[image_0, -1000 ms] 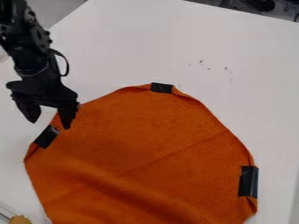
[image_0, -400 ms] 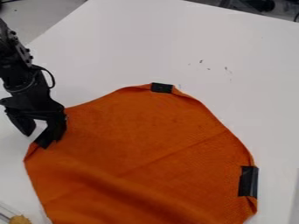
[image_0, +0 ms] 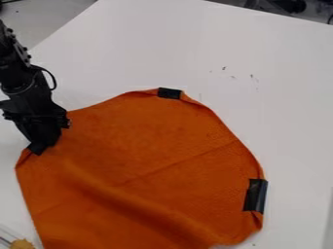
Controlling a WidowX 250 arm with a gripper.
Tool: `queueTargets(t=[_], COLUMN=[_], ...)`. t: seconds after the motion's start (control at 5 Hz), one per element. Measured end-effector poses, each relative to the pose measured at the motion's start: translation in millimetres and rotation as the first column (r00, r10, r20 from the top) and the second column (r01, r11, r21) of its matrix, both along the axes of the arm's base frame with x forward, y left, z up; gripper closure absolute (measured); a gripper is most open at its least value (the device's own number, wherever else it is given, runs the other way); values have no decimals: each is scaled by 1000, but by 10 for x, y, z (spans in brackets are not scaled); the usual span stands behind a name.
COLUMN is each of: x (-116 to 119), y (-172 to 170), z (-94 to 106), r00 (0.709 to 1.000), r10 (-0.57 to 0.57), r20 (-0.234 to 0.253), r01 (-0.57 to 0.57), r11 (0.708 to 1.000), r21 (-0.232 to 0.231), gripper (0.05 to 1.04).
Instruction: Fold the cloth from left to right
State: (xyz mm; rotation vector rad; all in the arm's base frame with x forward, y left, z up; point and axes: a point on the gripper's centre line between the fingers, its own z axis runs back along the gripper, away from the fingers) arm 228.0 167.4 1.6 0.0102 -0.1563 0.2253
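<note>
The pincer is closed on the left edge of the orange cloth, its fingers together at a black patch; that edge is presumably gripped because a left-to-right fold must begin there. The cloth spreads from the pincer to the right and down the view, lying open on the white table, so most of the fold seems yet to be made; a soft ridge slants across it, below and right of the pincer, and might bunch under the fold. Up and right of the pincer, a second patch sits on the top edge; well apart to the right and lower, a third marks the far edge, likely a guide for where the held edge should land; lifting before carrying across should keep the cloth from dragging.
</note>
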Motion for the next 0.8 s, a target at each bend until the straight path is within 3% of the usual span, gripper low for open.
queueTargets(t=[0.2,0.4,0.6,0.8], x=[141,496,900,1143], y=[1,58,-47,-385], z=[19,63,295,526], r00=[999,992,978,969], r10=[-43,-117,-203,-249], r20=[14,48,45,2], r01=[43,115,197,245], r11=[999,992,974,956], r21=[9,47,114,160], gripper=[881,988,1005,1005])
